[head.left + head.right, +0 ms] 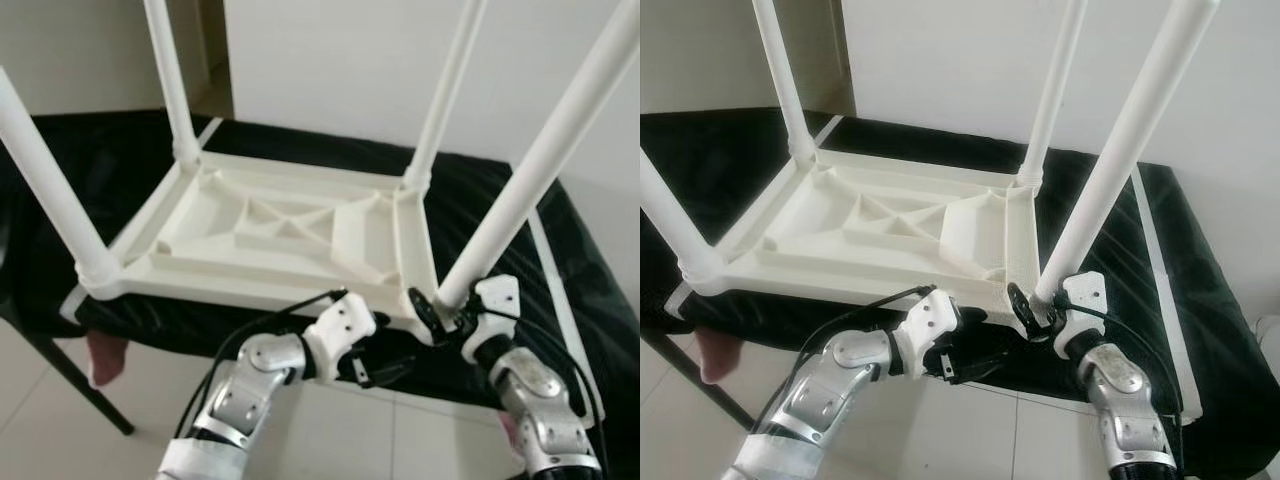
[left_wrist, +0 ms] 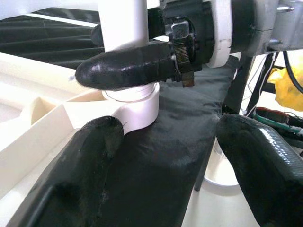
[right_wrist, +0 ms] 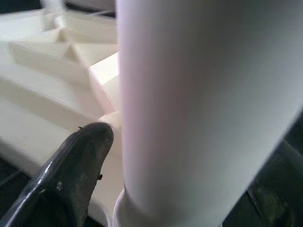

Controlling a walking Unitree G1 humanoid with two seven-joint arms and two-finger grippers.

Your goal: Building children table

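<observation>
A white plastic children's table lies upside down on a black-covered surface, with its legs pointing up. My right gripper is open around the near right leg just above its corner socket. In the right wrist view the leg stands close against one black finger. My left gripper is open, low in front of the table's near edge and just left of that corner. Its two fingers frame the socket and the right gripper's finger, touching neither.
The black surface ends at a near edge above a white tiled floor. A dark slanted furniture leg and a pink object sit at the lower left. A white wall rises behind. Cables and something yellow hang by my right arm.
</observation>
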